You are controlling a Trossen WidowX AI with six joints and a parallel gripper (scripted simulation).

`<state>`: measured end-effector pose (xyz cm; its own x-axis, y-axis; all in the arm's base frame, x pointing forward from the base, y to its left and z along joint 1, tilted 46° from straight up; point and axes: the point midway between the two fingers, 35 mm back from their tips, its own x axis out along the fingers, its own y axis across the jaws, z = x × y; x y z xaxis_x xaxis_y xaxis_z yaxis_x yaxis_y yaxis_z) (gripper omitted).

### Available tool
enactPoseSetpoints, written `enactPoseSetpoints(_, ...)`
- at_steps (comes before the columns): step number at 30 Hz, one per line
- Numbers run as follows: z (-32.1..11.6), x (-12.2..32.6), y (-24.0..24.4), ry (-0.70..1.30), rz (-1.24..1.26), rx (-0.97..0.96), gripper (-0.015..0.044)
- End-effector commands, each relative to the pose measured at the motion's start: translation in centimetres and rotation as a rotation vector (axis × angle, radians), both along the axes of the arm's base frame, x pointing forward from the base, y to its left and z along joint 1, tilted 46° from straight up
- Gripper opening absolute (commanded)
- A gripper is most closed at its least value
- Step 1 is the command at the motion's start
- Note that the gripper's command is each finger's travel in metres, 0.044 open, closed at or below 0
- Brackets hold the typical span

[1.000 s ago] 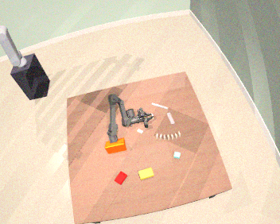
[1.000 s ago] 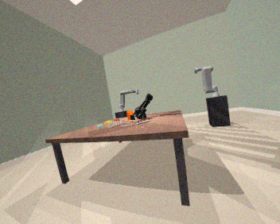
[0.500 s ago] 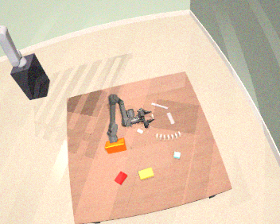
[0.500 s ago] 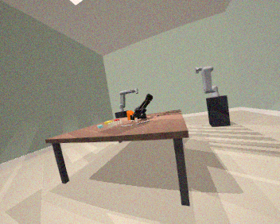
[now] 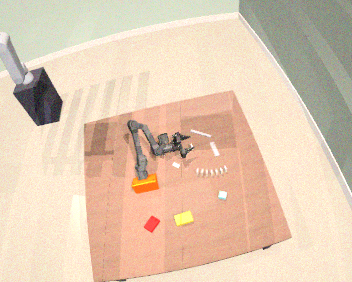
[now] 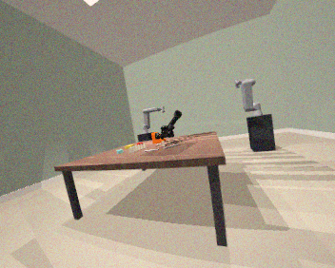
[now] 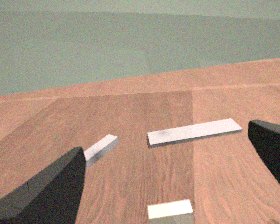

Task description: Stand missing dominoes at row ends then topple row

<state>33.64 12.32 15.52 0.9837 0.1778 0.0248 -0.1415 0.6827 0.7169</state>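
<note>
A curved row of several pale dominoes stands right of the arm's base. My gripper is wide open, beyond the row toward the table's back. In the wrist view a cream domino shows at the bottom middle, between the spread fingers and clear of both; its lower part is cut off by the frame edge. A small white piece lies on the table between the arm and the row; it looks like a domino lying flat.
Two white strips lie beyond the gripper; one crosses the wrist view. A teal block, a yellow block and a red block lie on the row's other side. The orange base is left.
</note>
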Motion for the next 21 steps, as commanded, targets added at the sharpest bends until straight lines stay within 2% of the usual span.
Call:
enactPoseSetpoints(1,0.5,1.3,-0.6,0.02,-0.003,-0.031,0.044)
enactPoseSetpoints(6,-0.3,6.1,-2.2,0.163,0.006,-0.209,0.044)
enactPoseSetpoints(11,-2.1,9.2,-1.8,0.37,0.138,-0.366,0.044)
enactPoseSetpoints(17,-3.6,10.3,-1.7,0.603,0.354,-0.482,0.044)
enactPoseSetpoints(21,-3.2,10.5,-1.7,0.655,0.457,-0.512,0.044)
